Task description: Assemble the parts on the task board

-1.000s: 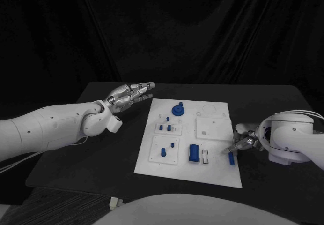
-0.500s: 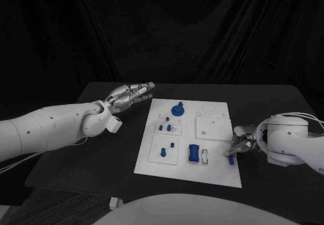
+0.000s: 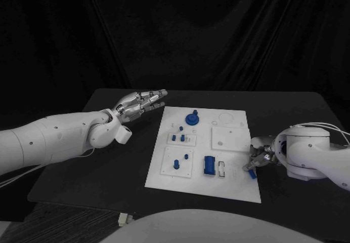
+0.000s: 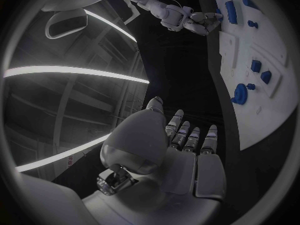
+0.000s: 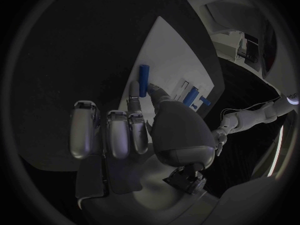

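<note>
1. Black table [image 3: 109, 167] — matte top, set against black draped curtain [image 3: 219, 45] that closes off the far side.
2. Dark floor [image 3: 66, 223] beside the table's near corner.
3. Long ceiling light strips [image 4: 75, 71] — bright, curved by the lens.

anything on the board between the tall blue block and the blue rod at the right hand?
Head view: a small white upright piece stands beside the tall blue block; then bare white task board up to the blue rod at the right hand.

No lettering, label, brand mark or number can be read anywhere (the task board [image 3: 232, 188] is plain white, and the table [image 3: 109, 167] carries no sign either).
</note>
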Controlling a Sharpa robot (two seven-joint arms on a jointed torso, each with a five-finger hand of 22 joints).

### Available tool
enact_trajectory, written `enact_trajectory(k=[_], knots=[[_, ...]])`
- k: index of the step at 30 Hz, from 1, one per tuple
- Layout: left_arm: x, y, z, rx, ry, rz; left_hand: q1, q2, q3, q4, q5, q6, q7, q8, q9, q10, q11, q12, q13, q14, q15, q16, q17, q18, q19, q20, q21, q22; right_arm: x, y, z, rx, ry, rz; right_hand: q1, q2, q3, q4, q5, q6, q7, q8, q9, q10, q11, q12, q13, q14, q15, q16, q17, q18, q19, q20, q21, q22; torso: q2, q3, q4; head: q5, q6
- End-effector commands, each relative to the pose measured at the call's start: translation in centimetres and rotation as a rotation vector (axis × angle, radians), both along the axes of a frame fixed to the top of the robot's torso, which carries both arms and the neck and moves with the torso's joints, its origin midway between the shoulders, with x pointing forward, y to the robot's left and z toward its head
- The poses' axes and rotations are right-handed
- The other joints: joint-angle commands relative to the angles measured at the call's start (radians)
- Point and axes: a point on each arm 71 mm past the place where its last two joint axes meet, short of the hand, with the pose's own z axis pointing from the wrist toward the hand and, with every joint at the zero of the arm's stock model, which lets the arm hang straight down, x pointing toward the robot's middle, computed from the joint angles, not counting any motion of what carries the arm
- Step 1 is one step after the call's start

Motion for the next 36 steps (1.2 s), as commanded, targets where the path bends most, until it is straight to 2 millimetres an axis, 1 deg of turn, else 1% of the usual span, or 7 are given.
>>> enact_trajectory(k=[1, 4, 8, 12, 14, 20, 36], knots=[[-0.1, -0.1, 0.1, -0.025, -0.008, -0.006, 0.011, -0.002, 0.003, -0.004, 0.005, 0.005, 0.001, 0.004, 0.001, 0.007, -0.002, 0.004, 0.001, 0.006, -0.002, 0.001, 0.001, 0.020, 0.002, 0.002, 0.003, 0.000, -0.3, 0.1, -0.3, 0.010, 0.005, -0.024, 0.013, -0.001, 0.015, -0.023, 0.037, -0.030, -0.003, -0.020, -0.027, 0.106, 0.009, 0.003, 0.263, 0.074, 0.011, -0.003, 0.106, 0.003, 0.020, 0.012, -0.003, 0.196, 0.000, 0.0000, -0.0002, 0.000, 0.000], [-0.1, -0.1, 0.1, -0.025, -0.007, -0.006, 0.012, -0.003, 0.004, -0.005, 0.007, 0.005, 0.001, 0.004, 0.001, 0.007, -0.002, 0.004, 0.001, 0.006, -0.002, 0.001, 0.001, 0.020, 0.003, 0.002, 0.003, 0.000, -0.4, 0.3, -0.3, 0.040, 0.009, -0.040, 0.021, 0.000, 0.041, -0.048, 0.097, -0.032, -0.002, -0.013, -0.029, 0.106, 0.011, 0.003, 0.263, 0.074, 0.013, -0.002, 0.108, 0.003, 0.021, 0.015, -0.001, 0.197, 0.000, 0.0002, 0.0001, 0.001, 0.000], [-0.1, -0.1, 0.0, -0.025, -0.006, -0.006, 0.015, -0.002, 0.005, -0.008, 0.011, 0.003, 0.002, 0.004, 0.000, 0.007, -0.001, 0.004, 0.001, 0.006, -0.001, 0.001, 0.001, 0.020, 0.003, 0.003, 0.003, 0.000, -0.6, 0.5, -0.3, 0.104, 0.019, -0.084, 0.027, 0.001, 0.101, -0.096, 0.187, -0.024, -0.003, 0.010, -0.025, 0.106, 0.010, 0.003, 0.263, 0.074, 0.012, 0.000, 0.109, 0.002, 0.023, 0.015, 0.003, 0.199, 0.000, 0.0002, -0.0001, 0.002, 0.000], [-0.1, 0.0, 0.0, -0.025, -0.005, -0.006, 0.017, -0.002, 0.007, -0.012, 0.015, 0.002, 0.002, 0.004, 0.000, 0.007, -0.001, 0.004, 0.001, 0.006, -0.001, 0.001, 0.001, 0.020, 0.003, 0.003, 0.003, 0.000, -0.7, 0.6, -0.1, 0.165, 0.019, -0.130, 0.015, -0.001, 0.148, -0.128, 0.233, -0.019, -0.004, 0.030, -0.018, 0.106, 0.009, 0.003, 0.263, 0.074, 0.011, 0.001, 0.110, 0.002, 0.024, 0.015, 0.004, 0.199, 0.000, 0.0001, 0.0000, 0.004, 0.000], [-0.1, 0.0, 0.0, -0.024, -0.005, -0.005, 0.017, -0.002, 0.007, -0.012, 0.015, 0.002, 0.002, 0.004, 0.000, 0.007, -0.001, 0.004, 0.001, 0.006, -0.001, 0.001, 0.001, 0.020, 0.003, 0.003, 0.003, 0.000, -0.7, 0.7, 0.0, 0.197, 0.017, -0.156, -0.011, -0.009, 0.198, -0.150, 0.254, -0.018, -0.005, 0.048, -0.011, 0.106, 0.007, 0.003, 0.263, 0.074, 0.010, 0.001, 0.110, 0.002, 0.024, 0.014, 0.005, 0.199, 0.000, 0.0001, -0.0001, 0.005, 0.000], [-0.1, 0.0, -0.1, -0.023, -0.004, -0.004, 0.019, -0.002, 0.008, -0.013, 0.017, 0.002, 0.002, 0.004, 0.000, 0.008, -0.001, 0.004, 0.001, 0.006, -0.001, 0.001, 0.001, 0.020, 0.003, 0.003, 0.003, 0.000, -0.9, 0.7, 0.2, 0.268, 0.029, -0.223, -0.036, -0.015, 0.227, -0.160, 0.267, -0.012, -0.009, 0.065, -0.003, 0.106, 0.005, 0.003, 0.263, 0.073, 0.008, -0.001, 0.104, 0.003, 0.022, 0.013, 0.001, 0.198, 0.000, 0.0001, -0.0002, 0.004, 0.000], [-0.1, -0.1, -0.1, -0.024, 0.001, -0.009, 0.019, -0.002, 0.009, -0.015, 0.019, 0.001, 0.003, 0.004, 0.000, 0.009, 0.000, 0.005, 0.001, 0.006, -0.001, 0.001, 0.001, 0.020, 0.004, 0.003, 0.004, 0.002, -0.7, 1.9, 0.2, 0.420, 0.167, -0.375, -0.074, -0.017, 0.246, -0.158, 0.253, -0.011, -0.015, 0.082, 0.005, 0.106, -0.001, 0.003, 0.263, 0.073, 0.004, 0.000, 0.106, 0.003, 0.022, 0.010, 0.000, 0.197, 0.000, 0.0000, -0.0001, -0.002, 0.000]])
